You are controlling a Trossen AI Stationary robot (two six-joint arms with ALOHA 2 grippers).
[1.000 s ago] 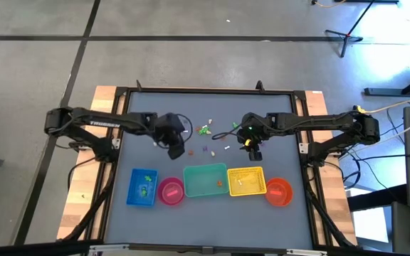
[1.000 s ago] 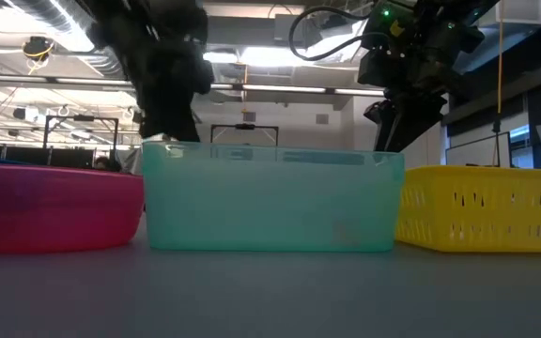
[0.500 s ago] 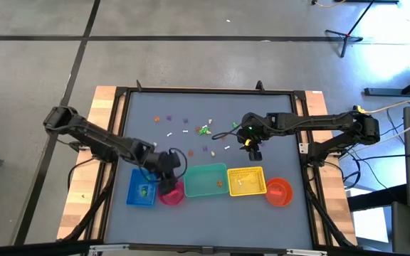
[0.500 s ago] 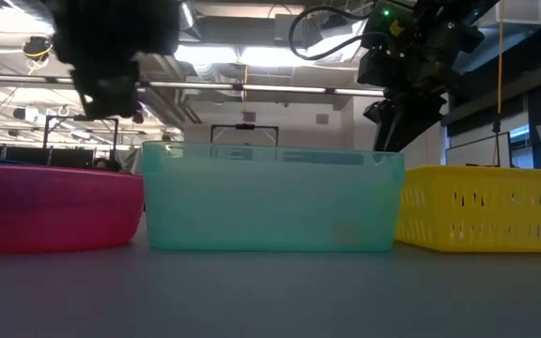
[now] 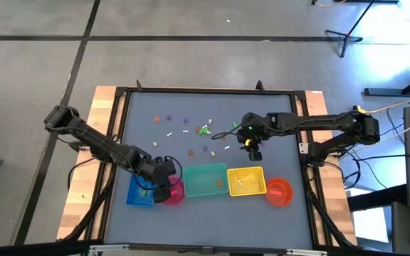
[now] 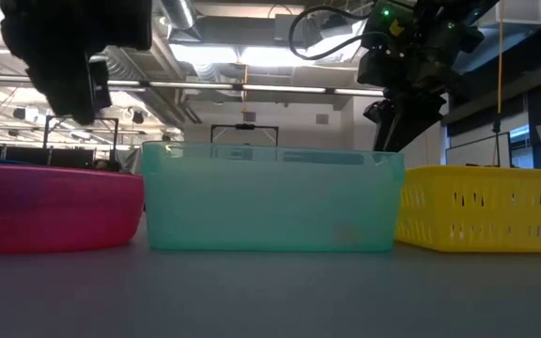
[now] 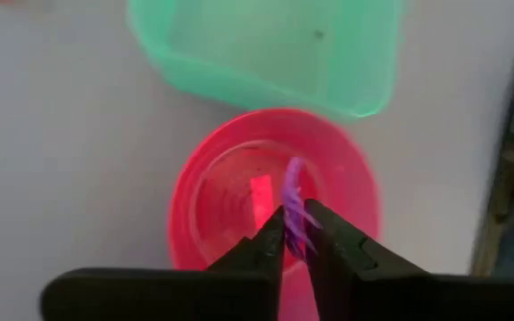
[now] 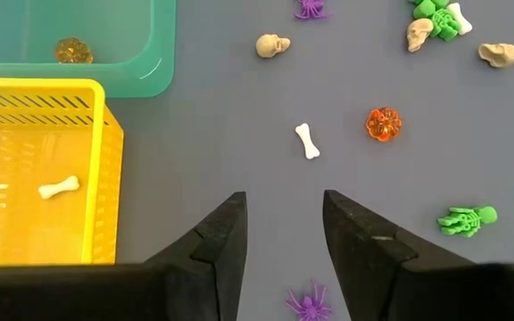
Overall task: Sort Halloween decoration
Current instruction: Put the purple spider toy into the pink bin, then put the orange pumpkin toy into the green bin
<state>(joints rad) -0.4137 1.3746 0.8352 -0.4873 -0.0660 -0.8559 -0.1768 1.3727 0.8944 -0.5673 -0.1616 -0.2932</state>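
HIGH: left tool (image 5: 164, 190) was seen over the pink bowl (image 5: 173, 193), trinkets (image 5: 205, 130) scattered mid-surface | LEFT WRIST: a purple spider (image 7: 294, 212) was pinched between nearly closed fingers, judged light, springy, best held by the body | RIGHT WRIST: right tool (image 8: 284, 234) was held open, empty, above a white bone (image 8: 307, 141).

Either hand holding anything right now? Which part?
Left hand, above the pink bowl, has a purple trinket between its fingertips, pinched at one end. Right hand is open and empty over the table.
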